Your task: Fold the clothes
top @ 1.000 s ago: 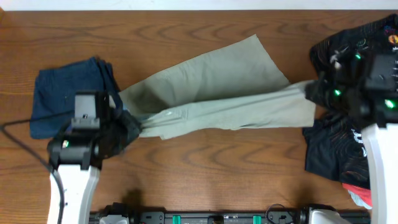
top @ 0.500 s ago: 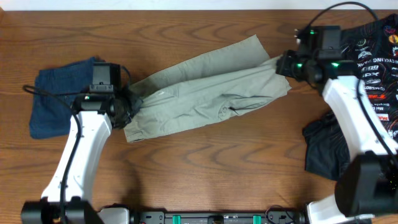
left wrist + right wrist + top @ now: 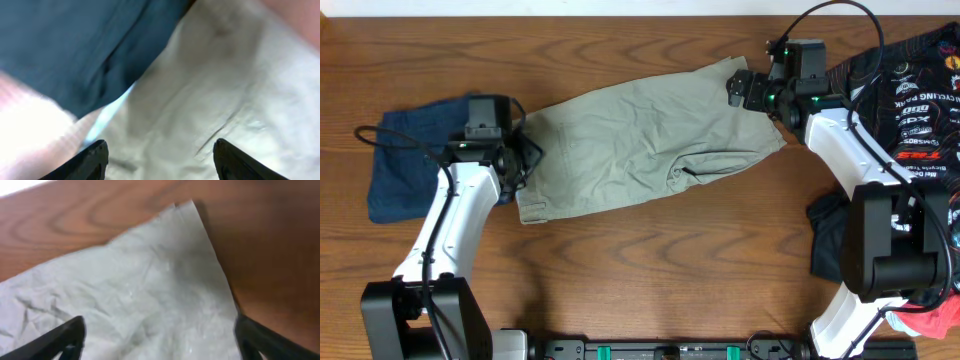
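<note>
The pale khaki-green shorts lie spread flat across the middle of the table, folded over on themselves. My left gripper hovers over their left, waistband end, open with nothing in it. In the left wrist view the gripper has both fingers wide apart above the khaki cloth. My right gripper stands open over the shorts' far right corner. In the right wrist view the gripper is spread above the wrinkled fabric.
Navy blue shorts lie at the left, partly under the left arm, and show as dark cloth in the left wrist view. A black jersey with logos fills the right edge. Another dark garment lies below it.
Both grippers held the shorts stretched between them and carried the cloth toward the far side. Both have now opened and let go, and the shorts lie flat.
</note>
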Robot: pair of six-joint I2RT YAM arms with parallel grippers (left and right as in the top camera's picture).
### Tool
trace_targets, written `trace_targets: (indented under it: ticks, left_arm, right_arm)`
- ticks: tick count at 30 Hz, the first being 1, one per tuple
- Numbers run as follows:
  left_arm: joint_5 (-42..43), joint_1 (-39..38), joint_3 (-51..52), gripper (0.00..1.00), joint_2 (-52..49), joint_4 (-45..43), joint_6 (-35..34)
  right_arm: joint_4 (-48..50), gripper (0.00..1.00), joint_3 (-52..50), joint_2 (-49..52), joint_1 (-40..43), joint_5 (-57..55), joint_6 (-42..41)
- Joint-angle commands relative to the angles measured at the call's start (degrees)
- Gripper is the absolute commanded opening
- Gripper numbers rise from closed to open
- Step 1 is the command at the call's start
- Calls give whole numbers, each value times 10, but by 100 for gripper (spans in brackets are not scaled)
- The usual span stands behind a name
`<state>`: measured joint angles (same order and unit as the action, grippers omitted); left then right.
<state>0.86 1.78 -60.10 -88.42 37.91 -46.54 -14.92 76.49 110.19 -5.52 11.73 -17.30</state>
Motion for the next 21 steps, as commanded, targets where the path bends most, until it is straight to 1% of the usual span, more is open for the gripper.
trace_targets:
  ticks: [1, 4, 5, 7, 12, 15, 19, 21]
  left_arm:
    - [-14, 3, 4, 70, -3, 27, 18]
    - [-16, 3, 11, 79, -7, 30, 48]
    - [-16, 4, 11, 81, -11, 29, 61]
    - [-16, 9, 11, 82, -19, 28, 83]
    - [-3, 32, 11, 83, -49, 29, 99]
    - [44, 39, 11, 83, -80, 22, 134]
    - [101, 39, 11, 82, -134, 12, 141]
    - [136, 39, 11, 83, -158, -2, 157]
  right_arm:
    - [-42, 82, 9, -2, 4, -12, 2]
    - [-96, 77, 9, -2, 5, -12, 13]
    - [-112, 73, 9, -2, 5, -12, 16]
    - [-137, 72, 9, -4, 5, -12, 16]
    - [-179, 70, 9, -24, 7, -12, 17]
    - [-186, 69, 9, -47, 7, -13, 22]
    - [-187, 69, 9, -81, 6, -14, 22]
    - [-190, 70, 9, -95, 6, -14, 22]
